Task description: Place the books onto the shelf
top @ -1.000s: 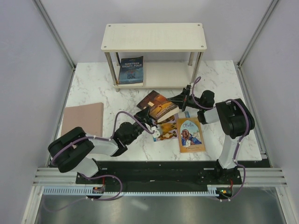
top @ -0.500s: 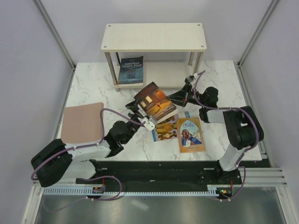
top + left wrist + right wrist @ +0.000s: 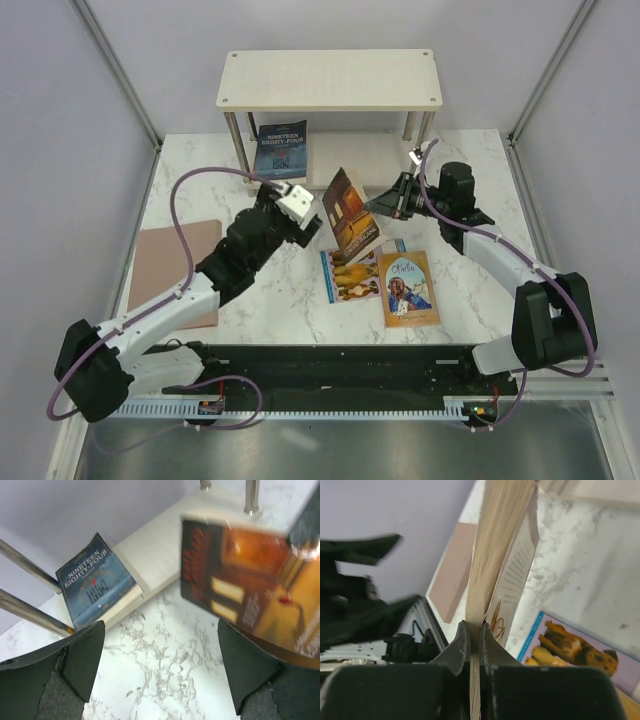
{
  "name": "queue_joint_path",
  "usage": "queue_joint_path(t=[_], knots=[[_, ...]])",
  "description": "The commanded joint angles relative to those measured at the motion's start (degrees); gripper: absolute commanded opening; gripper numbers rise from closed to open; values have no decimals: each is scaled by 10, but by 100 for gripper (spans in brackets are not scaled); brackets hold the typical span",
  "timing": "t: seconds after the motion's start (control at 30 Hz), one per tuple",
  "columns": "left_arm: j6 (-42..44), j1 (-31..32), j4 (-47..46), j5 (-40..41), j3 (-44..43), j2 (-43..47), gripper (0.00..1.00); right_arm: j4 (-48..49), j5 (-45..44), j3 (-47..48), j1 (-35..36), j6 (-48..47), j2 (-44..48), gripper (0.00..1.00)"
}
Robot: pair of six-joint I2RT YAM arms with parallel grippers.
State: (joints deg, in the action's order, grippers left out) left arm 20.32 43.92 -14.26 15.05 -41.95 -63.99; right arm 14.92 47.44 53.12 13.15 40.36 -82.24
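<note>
right gripper (image 3: pixel 474 630): clamped on the right side edge of orange-covered book (image 3: pixel 352 212), upright above its tips | left gripper (image 3: pixel 160 650): jaws wide, empty; that book's cover blurred, cut off at its right | Nineteen Eighty-Four (image 3: pixel 95 582): ahead-left, on shelf (image 3: pixel 330 80) lower board

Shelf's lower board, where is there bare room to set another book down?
The lower board is bare from Nineteen Eighty-Four rightward to the right posts. The marble between the sheet and the left post is also free. Crowded: table middle, with the held book, dog book and tan book.
</note>
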Motion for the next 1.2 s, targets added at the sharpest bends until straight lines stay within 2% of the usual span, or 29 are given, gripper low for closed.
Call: queue_joint_path(t=[0.0,0.13,0.37,0.47,0.6,0.63,0.7,0.73,0.8,0.83,0.87,0.93,0.97,1.03,1.17], knots=[[-139,-49,74,-120,-60,22,100,-66,-38,-18,8,-76,26,0],[-219,-108,65,-236,-59,26,100,-67,-61,-31,7,-91,51,0],[-317,-163,54,-414,-67,-13,100,-62,-91,-41,7,-105,85,0],[-395,-194,-17,-499,-31,-22,100,-40,-102,-53,8,-102,101,0],[-507,-226,-176,-583,40,-42,100,12,-109,-76,8,-84,122,0],[-546,-233,-245,-592,54,-49,100,23,-105,-85,8,-75,127,0],[-586,-240,-318,-607,98,-76,100,54,-102,-91,8,-65,133,0],[-624,-240,-399,-614,110,-89,100,65,-97,-97,8,-59,139,0],[-662,-241,-484,-633,138,-145,99,100,-90,-104,7,-44,145,0],[-712,-242,-535,-638,147,-167,99,114,-88,-110,7,-38,149,0],[-740,-243,-661,-642,165,-195,99,140,-76,-113,7,-25,151,0],[-823,-243,-789,-652,176,-288,99,160,-68,-117,7,-14,154,0],[-834,-243,-810,-658,161,-308,99,182,-59,-120,7,0,154,0],[-800,-231,-810,-670,155,-337,93,205,-47,-129,7,14,156,0],[-752,-227,-810,-661,161,-329,95,263,-31,-146,7,45,157,0]])
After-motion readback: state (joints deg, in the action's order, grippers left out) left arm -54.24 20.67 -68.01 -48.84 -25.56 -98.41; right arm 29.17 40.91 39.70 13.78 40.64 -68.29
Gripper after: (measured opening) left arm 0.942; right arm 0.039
